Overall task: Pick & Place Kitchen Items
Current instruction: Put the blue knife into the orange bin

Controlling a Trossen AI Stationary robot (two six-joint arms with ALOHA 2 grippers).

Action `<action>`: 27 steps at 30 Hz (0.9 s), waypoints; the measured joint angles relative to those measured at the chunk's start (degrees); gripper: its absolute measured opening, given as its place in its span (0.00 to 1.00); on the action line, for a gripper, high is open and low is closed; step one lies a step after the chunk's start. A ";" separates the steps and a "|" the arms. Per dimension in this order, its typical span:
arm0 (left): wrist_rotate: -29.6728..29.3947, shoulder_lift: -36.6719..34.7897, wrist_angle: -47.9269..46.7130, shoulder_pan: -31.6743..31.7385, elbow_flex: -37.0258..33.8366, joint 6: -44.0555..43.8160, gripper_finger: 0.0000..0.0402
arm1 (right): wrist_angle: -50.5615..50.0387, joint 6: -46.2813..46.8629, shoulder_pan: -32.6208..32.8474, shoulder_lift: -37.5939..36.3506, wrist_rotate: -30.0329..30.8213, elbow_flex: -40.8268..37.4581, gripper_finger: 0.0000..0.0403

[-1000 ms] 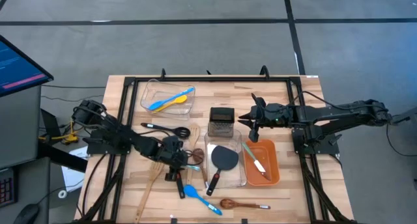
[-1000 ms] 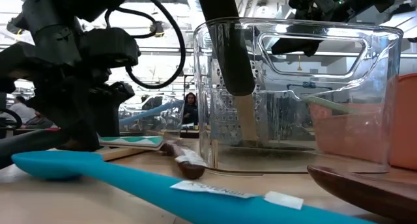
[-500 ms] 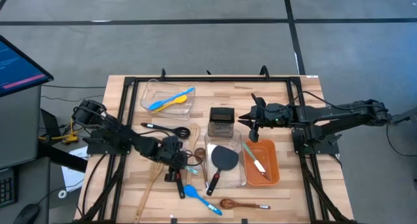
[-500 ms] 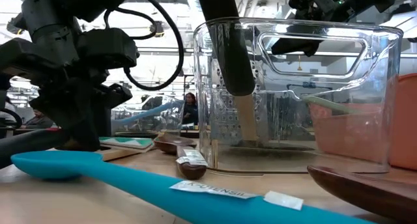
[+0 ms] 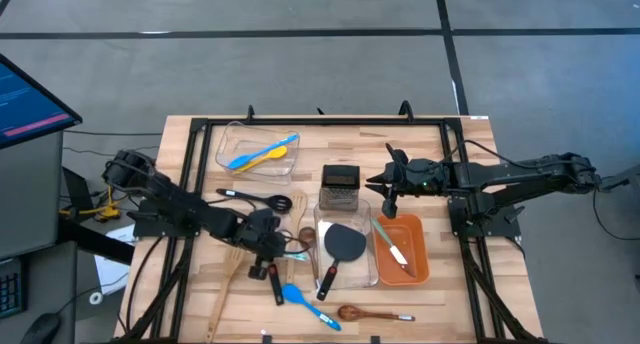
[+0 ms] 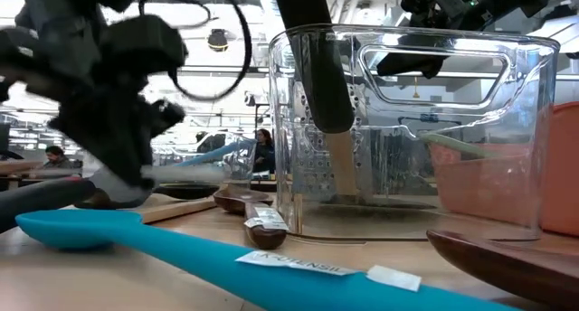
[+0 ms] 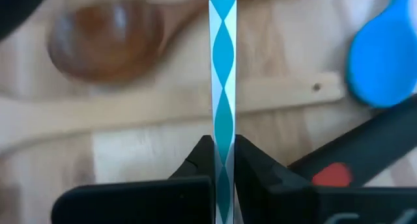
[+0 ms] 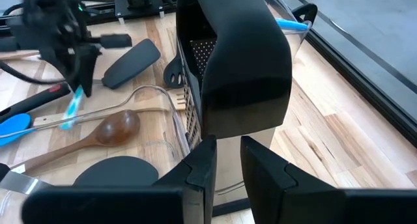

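The left hand (image 7: pixel 223 168) pinches a slim teal-and-white patterned handle (image 7: pixel 223 74) at lower centre. The right hand (image 5: pixel 392 189), fingers narrowly parted and holding nothing, hovers right of centre beside the box grater (image 5: pixel 340 186).

Bright, even overhead light; the low view's left arm (image 6: pixel 99 85) smears with motion blur.

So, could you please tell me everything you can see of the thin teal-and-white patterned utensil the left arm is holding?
The patterned utensil is a thin flat strip with a teal and white diamond pattern, seen edge-on and straight. The left tool is shut on one end of it, a finger pressing each side. It points out over a dark wooden spoon and a pale wooden handle on the table. The right wrist view shows it hanging tilted from that tool; its far end is unclear.
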 joint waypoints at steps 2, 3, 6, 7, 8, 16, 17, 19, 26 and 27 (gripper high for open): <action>-0.92 -2.03 0.00 0.00 0.00 2.34 0.02 | -0.01 0.00 0.00 0.00 0.01 0.00 0.16; -2.12 -3.19 -0.05 0.00 0.00 3.39 0.02 | 0.01 0.00 0.00 0.00 0.01 0.00 0.16; -5.04 -6.99 0.24 0.13 0.09 6.92 0.02 | 0.01 0.00 0.00 0.00 0.01 0.00 0.16; -5.76 -8.24 0.26 0.31 0.09 7.98 0.02 | 0.01 -0.01 0.00 0.00 0.01 0.00 0.16; -6.54 -9.38 0.43 0.52 0.09 8.83 0.02 | 0.01 0.00 0.00 0.00 0.01 0.00 0.16; -11.37 -16.77 1.65 3.85 0.11 18.23 0.02 | 0.01 0.00 -0.01 0.00 0.01 0.00 0.16; -11.86 -17.29 2.87 4.59 0.13 19.20 0.02 | 0.10 -0.01 -0.01 0.00 0.01 0.00 0.16; -12.19 -18.06 6.10 6.32 0.13 21.07 0.02 | 0.75 0.00 0.00 0.00 0.01 0.00 0.16; -6.81 -18.39 18.64 15.08 0.22 23.28 0.02 | 5.21 -2.77 -0.20 0.00 0.01 0.00 0.16; -6.14 -18.39 20.40 16.33 0.20 23.34 0.02 | 6.06 -3.79 -0.16 0.01 0.01 0.00 0.16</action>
